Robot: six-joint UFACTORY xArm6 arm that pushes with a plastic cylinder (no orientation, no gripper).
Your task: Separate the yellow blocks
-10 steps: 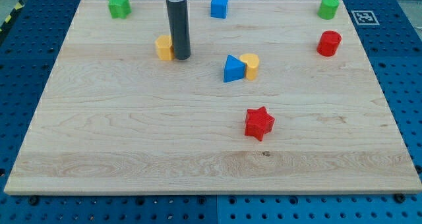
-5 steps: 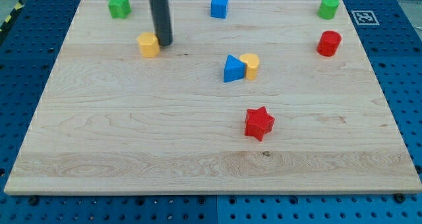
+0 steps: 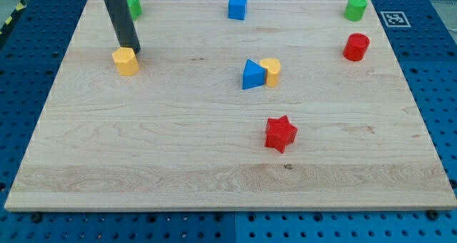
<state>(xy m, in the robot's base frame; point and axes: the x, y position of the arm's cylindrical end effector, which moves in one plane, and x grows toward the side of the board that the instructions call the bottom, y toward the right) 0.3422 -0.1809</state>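
Note:
One yellow hexagonal block (image 3: 126, 61) sits near the board's upper left. My tip (image 3: 131, 50) touches its upper right edge. The other yellow block (image 3: 270, 71), a heart, lies near the middle and touches a blue triangle block (image 3: 251, 75) on its left side. The rod partly hides a green star block (image 3: 133, 5) at the view's top left.
A blue cube (image 3: 238, 6) sits at top centre. A green cylinder (image 3: 355, 8) and a red cylinder (image 3: 355, 47) sit at the upper right. A red star block (image 3: 280, 134) lies below centre. The wooden board (image 3: 214, 171) rests on a blue perforated table.
My tip has moved to the view's left and slightly down, pushing the yellow hexagonal block leftward, farther from the yellow heart. The other blocks have not moved.

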